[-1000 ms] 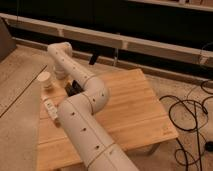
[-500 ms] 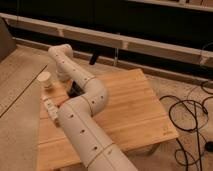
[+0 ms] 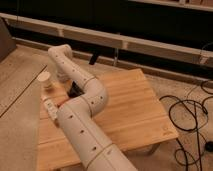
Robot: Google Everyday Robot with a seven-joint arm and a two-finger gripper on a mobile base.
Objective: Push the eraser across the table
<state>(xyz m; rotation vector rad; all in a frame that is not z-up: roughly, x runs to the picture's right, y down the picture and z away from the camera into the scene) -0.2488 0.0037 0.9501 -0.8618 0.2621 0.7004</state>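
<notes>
Near the far left corner of the squarish light wooden plank-striped bench (image 3: 131,102), you have the gripper (image 3: 65,81) at the tip of the white segmented arm (image 3: 82,117), low over the top with its jaws closed. What looks like the white oblong eraser (image 3: 50,107) lies along the bench's left edge, just beside the arm. A beige cylindrical cup (image 3: 45,80) stands farther back on that same edge, next to the gripper.

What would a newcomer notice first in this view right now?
The big white arm stretched diagonally over the light wooden table, its shut end effector low near the table's left side, half hidden behind the arm. Then the tan cup at the left edge and black cables on the floor, right.
</notes>
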